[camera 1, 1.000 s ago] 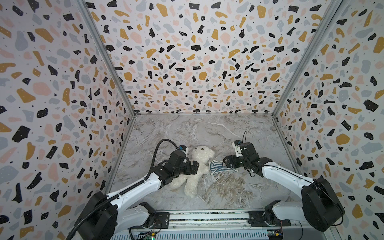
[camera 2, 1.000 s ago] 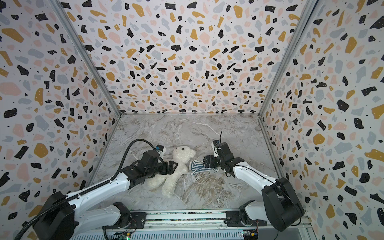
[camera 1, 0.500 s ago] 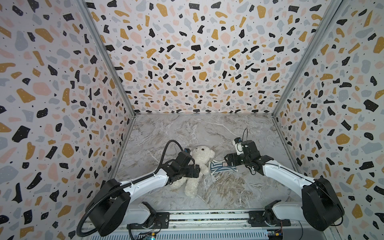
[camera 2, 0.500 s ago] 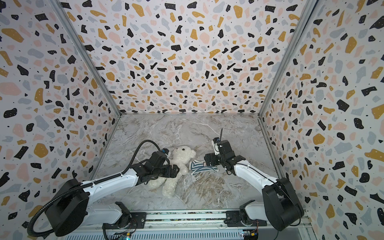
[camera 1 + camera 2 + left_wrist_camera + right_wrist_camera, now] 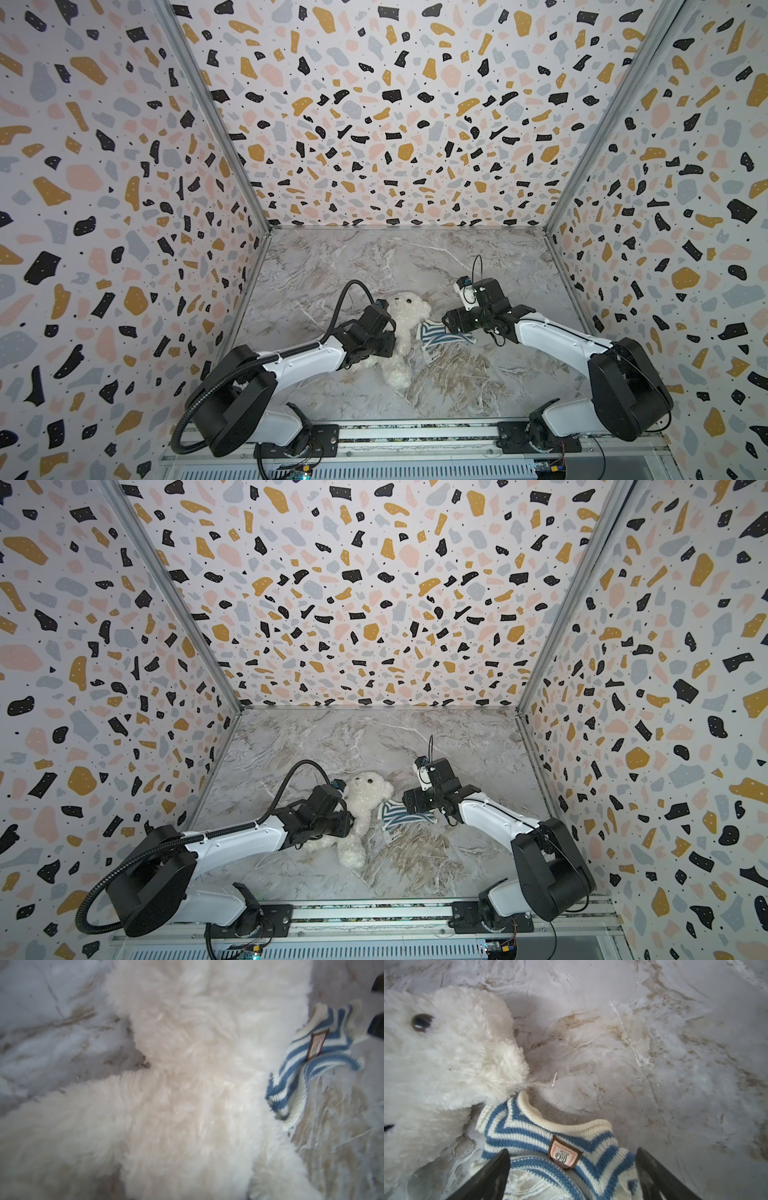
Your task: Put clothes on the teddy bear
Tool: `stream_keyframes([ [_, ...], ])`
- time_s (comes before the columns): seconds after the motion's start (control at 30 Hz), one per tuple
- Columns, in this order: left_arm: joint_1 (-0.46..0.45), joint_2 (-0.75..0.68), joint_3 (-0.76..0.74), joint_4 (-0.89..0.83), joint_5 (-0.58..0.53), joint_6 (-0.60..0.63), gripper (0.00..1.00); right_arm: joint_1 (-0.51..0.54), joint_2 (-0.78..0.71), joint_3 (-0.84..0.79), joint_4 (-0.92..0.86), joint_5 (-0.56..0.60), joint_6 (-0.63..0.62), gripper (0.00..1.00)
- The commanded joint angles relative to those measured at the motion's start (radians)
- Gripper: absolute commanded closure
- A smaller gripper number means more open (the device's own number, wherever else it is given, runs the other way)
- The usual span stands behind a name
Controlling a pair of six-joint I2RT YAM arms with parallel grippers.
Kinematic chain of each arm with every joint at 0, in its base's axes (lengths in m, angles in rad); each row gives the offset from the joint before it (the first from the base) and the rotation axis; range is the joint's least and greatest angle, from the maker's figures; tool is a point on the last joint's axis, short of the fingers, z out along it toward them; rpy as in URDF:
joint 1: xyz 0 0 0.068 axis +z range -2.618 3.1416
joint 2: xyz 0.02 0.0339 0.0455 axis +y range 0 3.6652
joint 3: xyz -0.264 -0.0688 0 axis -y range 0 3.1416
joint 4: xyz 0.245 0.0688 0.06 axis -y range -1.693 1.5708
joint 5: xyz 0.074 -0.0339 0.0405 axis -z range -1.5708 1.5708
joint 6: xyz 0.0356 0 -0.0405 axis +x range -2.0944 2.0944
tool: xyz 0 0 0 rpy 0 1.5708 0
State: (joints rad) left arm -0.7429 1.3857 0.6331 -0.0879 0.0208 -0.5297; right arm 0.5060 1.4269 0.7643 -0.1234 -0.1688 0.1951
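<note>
The teddy bear [image 5: 405, 320] [image 5: 365, 800] lies on its back on the marble floor, head toward the back wall. Its cream fur [image 5: 197, 1084] fills the left wrist view and hides my left fingers. My left gripper [image 5: 390, 341] [image 5: 351, 821] is pressed into the bear's torso from the left. The blue-and-white striped shirt [image 5: 432, 334] [image 5: 395, 814] [image 5: 539, 1132] lies crumpled against the bear's left side, badge up. My right gripper [image 5: 446, 328] [image 5: 573, 1152] stands open, its black fingers [image 5: 496, 1169] wide apart either side of the shirt.
Terrazzo-patterned walls [image 5: 124, 208] close in the marble floor [image 5: 395, 257] on three sides. A metal rail [image 5: 415, 432] with both arm bases runs along the front edge. A black cable [image 5: 349, 291] loops up over the left arm.
My left arm has dropped lower and pushed its gripper further into the bear's torso. The right gripper has shifted slightly at the shirt. The bear has been nudged a little to the right; the shirt lies where it was.
</note>
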Motion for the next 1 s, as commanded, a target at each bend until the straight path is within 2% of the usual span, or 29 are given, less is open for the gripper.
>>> stream_keyframes([
  [0.0, -0.007, -0.019, -0.022, -0.003, -0.005, -0.001, 0.81, 0.032, 0.016, 0.05, -0.033, -0.003, -0.033, 0.06],
  [0.17, -0.006, -0.09, -0.015, -0.047, -0.059, -0.006, 0.86, 0.068, 0.072, 0.066, -0.021, -0.017, -0.054, 0.08],
  [0.53, 0.017, -0.21, -0.027, -0.125, -0.126, -0.01, 0.87, 0.152, 0.174, 0.141, -0.015, 0.052, -0.077, 0.17],
  [0.83, 0.111, -0.286, -0.078, -0.105, -0.069, -0.02, 0.85, 0.193, 0.255, 0.186, -0.022, 0.101, -0.123, 0.25],
  [0.97, 0.127, -0.302, -0.084, -0.101, -0.064, -0.022, 0.85, 0.206, 0.283, 0.195, -0.017, 0.11, -0.116, 0.35],
])
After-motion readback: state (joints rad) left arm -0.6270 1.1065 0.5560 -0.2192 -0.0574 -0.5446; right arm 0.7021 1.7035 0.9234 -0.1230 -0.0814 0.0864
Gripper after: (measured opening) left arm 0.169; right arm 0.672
